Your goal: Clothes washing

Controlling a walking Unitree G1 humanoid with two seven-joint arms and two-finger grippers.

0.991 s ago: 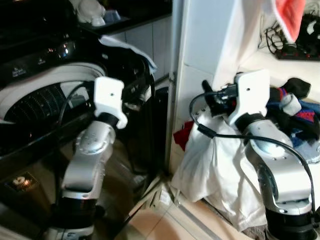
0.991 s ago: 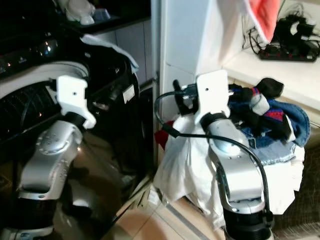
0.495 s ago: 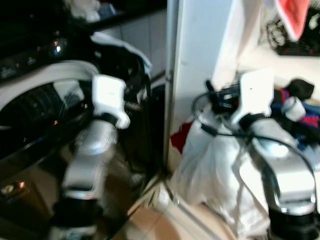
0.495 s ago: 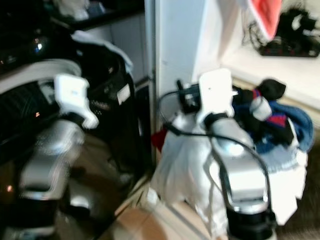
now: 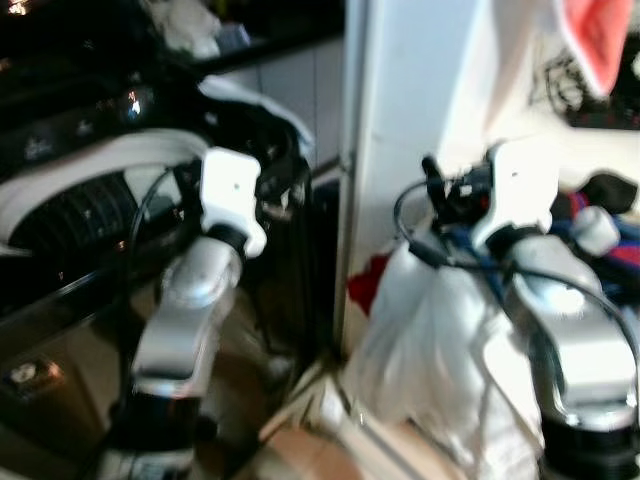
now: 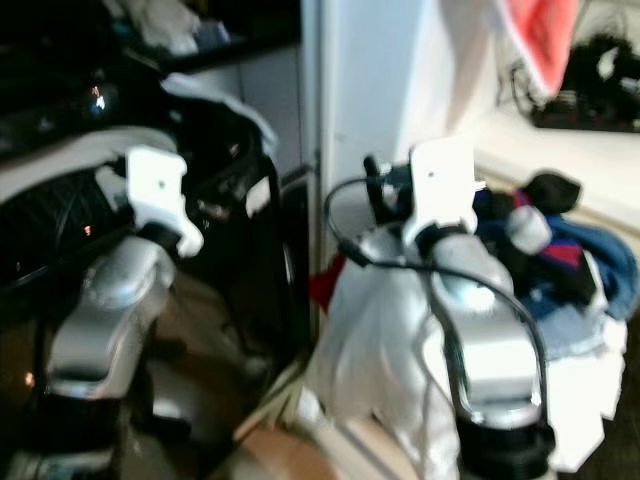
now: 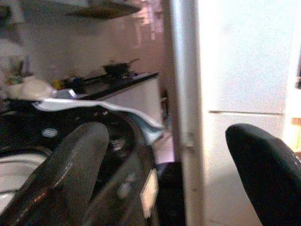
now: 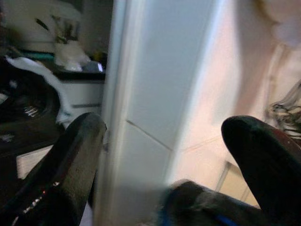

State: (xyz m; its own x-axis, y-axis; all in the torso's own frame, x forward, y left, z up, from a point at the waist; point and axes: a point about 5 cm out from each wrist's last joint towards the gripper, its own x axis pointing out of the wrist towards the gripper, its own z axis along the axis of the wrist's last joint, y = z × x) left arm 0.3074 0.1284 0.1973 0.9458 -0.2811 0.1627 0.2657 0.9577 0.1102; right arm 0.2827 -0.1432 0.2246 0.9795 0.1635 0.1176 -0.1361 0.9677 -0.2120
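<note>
A black washing machine (image 5: 60,140) stands at the left, its white-rimmed door (image 5: 90,165) open. A white cloth (image 5: 255,100) lies draped over its top. My left gripper (image 5: 285,185) is raised in front of the machine, open, with nothing between its fingers (image 7: 80,155). At the right a white laundry bag (image 5: 420,330) holds a heap of blue, red and dark clothes (image 6: 570,260). A red garment (image 5: 365,285) hangs at its side. My right gripper (image 5: 440,190) is held up above the bag near the white pillar, open and empty.
A white pillar (image 5: 400,90) rises between the machine and the bag. A pink cloth (image 5: 600,40) hangs at the top right above a ledge with black cables (image 6: 590,90). Tiled floor (image 5: 320,450) lies below, with a narrow dark gap beside the machine.
The whole picture has shifted a little and blurred, so the camera has moved. Both arms keep much the same raised pose, and both grippers stay open.
</note>
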